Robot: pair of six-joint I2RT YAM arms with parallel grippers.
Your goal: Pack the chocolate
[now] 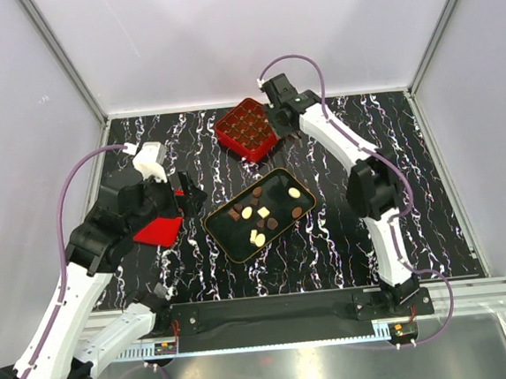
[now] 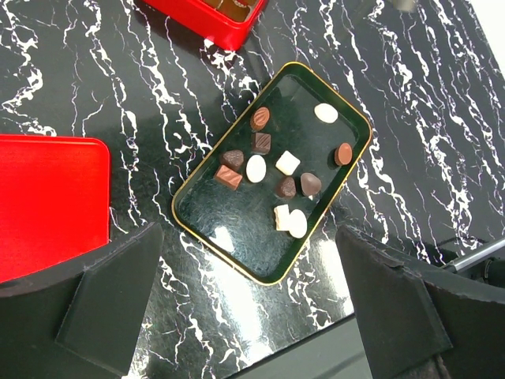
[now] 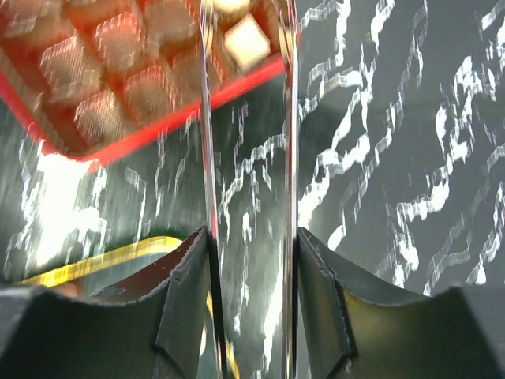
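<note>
**Legend, largest item to smallest.**

- Black, white-veined surface (image 1: 398, 221): carries every item.
- Left arm (image 1: 106, 233): the left jaws stand wide apart and hold nothing.
- Right arm (image 1: 359, 189): reaches to the far side of the surface. The right jaws stand at a narrow gap, with a thin shiny strip (image 3: 207, 158) running forward along each inner face. The wrist picture is blurred, so I cannot tell whether they grip anything.
- Black gold-rimmed tray (image 2: 229, 229): lies below and ahead of the left jaws, centred in the gap between them. In the right wrist view only a corner of it shows, under the left-hand finger.
- Red gridded box (image 1: 236, 147): ahead of the left jaws, beyond the tray. It is just ahead and to the left of the right jaws.
- Flat red lid (image 2: 47, 201): to the left of the left jaws, its near edge hidden under the left-hand finger.
- Chocolate (image 2: 256, 168): about a dozen small pieces, dark brown and cream-white, scattered loose in the tray.
- Cream-white square piece (image 3: 246, 39): between the far ends of the two strips, over the red box — held or resting, I cannot tell.
</note>
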